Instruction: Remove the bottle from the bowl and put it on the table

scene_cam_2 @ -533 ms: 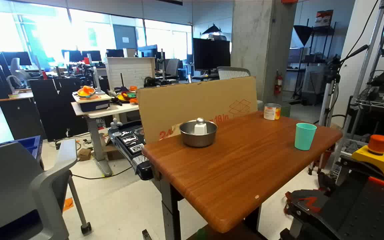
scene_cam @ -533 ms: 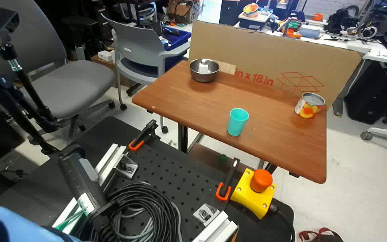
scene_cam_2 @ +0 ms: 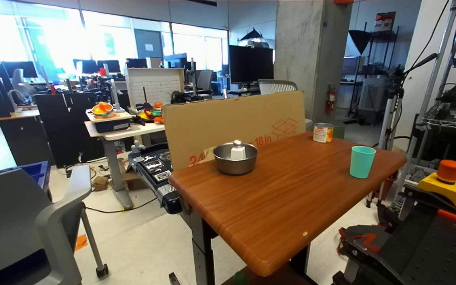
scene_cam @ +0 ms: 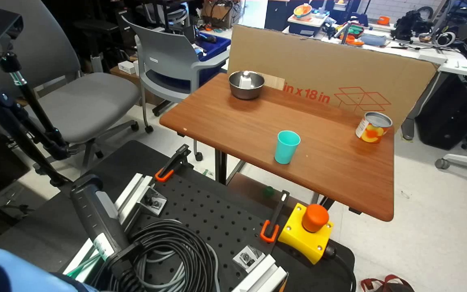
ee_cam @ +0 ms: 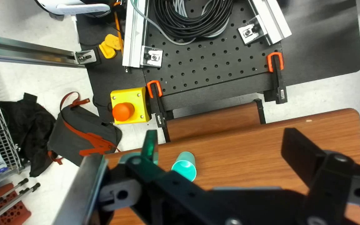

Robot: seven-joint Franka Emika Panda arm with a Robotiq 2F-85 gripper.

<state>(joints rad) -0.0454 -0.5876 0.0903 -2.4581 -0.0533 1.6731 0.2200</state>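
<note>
The bottle (scene_cam: pixel 245 82) is small and whitish with a rounded silver top. It stands upright inside the bowl; it also shows in an exterior view (scene_cam_2: pixel 238 152). The silver-grey metal bowl (scene_cam: pixel 246 94) sits at a far corner of the table (scene_cam: pixel 233 125), close to the cardboard sheet; both exterior views show the bowl (scene_cam_2: pixel 234 167). In the wrist view my gripper (ee_cam: pixel 221 136) is open with its fingers wide apart and nothing between them, above the table (ee_cam: pixel 245 162). The gripper is out of both exterior views. Bottle and bowl are out of the wrist view.
A teal cup (scene_cam: pixel 286 148) stands near the table's front edge; it also shows in the wrist view (ee_cam: pixel 185 165). A can (scene_cam: pixel 373 127) stands at the table's far end. A cardboard sheet (scene_cam: pixel 322 65) rises behind the table. A yellow emergency-stop box (scene_cam: pixel 306 233) sits on the black base.
</note>
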